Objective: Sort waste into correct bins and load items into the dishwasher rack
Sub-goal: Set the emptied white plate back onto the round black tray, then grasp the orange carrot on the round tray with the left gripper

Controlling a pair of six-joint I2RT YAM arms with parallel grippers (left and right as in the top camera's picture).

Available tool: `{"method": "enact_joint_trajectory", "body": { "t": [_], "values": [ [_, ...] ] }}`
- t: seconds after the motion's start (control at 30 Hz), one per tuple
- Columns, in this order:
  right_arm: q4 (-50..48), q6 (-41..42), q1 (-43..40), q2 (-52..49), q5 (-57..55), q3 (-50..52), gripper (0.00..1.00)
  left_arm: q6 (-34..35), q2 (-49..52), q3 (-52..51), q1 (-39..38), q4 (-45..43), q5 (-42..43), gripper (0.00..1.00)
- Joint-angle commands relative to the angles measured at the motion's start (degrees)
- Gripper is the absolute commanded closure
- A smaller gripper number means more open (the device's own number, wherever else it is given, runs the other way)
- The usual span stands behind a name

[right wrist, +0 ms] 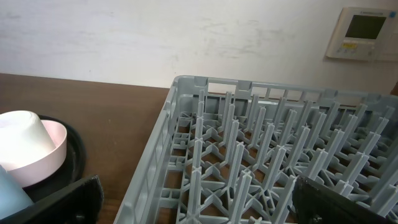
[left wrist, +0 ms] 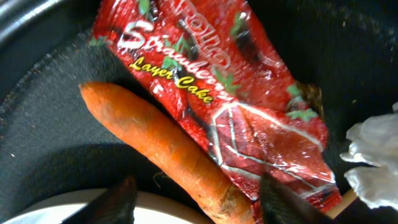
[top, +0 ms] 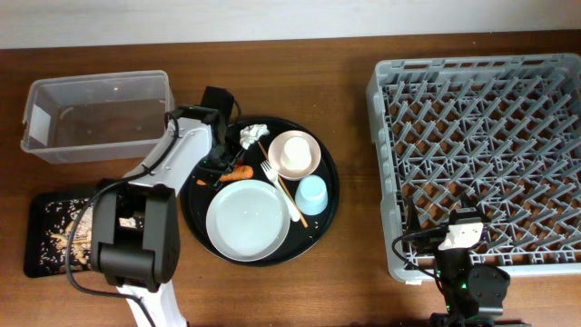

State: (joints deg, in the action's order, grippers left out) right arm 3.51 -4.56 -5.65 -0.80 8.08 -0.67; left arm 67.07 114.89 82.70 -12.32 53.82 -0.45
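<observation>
My left gripper is open, low over the round black tray; its fingers straddle the end of the orange carrot piece and a corner of the shiny red wrapper. The carrot lies beside the white plate. The white tissue shows at the edge of the left wrist view. The pink bowl holds the cream cup. The blue cup, white fork and chopsticks lie on the tray. My right gripper is open and empty over the grey rack's front edge.
The clear tub stands at the back left. The shallow black tray with rice and bones sits at the front left, partly under the left arm's base. The round black tray sits mid-table. A wall rises behind the rack.
</observation>
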Motion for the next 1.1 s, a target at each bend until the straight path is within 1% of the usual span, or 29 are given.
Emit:
{"method": "enact_joint_trajectory", "body": {
  "t": [0.0,0.1,0.2,0.27,0.37,0.47,0.73,0.93,1.07],
  "values": [
    [0.20,0.11,-0.33,0.44,0.33,0.35,0.01,0.42,1.84,-0.28,0.48,-0.22,-0.79,0.43],
    [0.20,0.11,-0.33,0.44,0.33,0.35,0.01,0.42,2.43,-0.28,0.48,-0.22,-0.79,0.44],
    [0.20,0.11,-0.33,0.44,0.33,0.35,0.01,0.44,2.49,-0.28,0.48,-0.46,-0.81,0.49],
    [0.22,0.11,-0.33,0.44,0.33,0.35,0.01,0.42,2.51,-0.28,0.48,-0.66,-0.81,0.49],
    [0.20,0.11,-0.33,0.44,0.33,0.35,0.01,0.42,2.54,-0.28,0.48,-0.72,-0.81,0.55],
    [0.20,0.11,-0.33,0.44,0.33,0.35,0.01,0.42,2.54,-0.28,0.48,-0.87,-0.83,0.57],
    [0.20,0.11,-0.33,0.44,0.33,0.35,0.01,0.42,2.54,-0.42,0.42,-1.75,-0.76,0.57],
    [0.20,0.11,-0.33,0.44,0.33,0.35,0.01,0.44,2.54,-2.97,-0.04,-4.22,-0.37,0.57],
    [0.20,0.11,-0.33,0.44,0.33,0.35,0.01,0.39,2.54,-3.17,-0.04,-4.33,-0.37,0.57]
  ]
}}
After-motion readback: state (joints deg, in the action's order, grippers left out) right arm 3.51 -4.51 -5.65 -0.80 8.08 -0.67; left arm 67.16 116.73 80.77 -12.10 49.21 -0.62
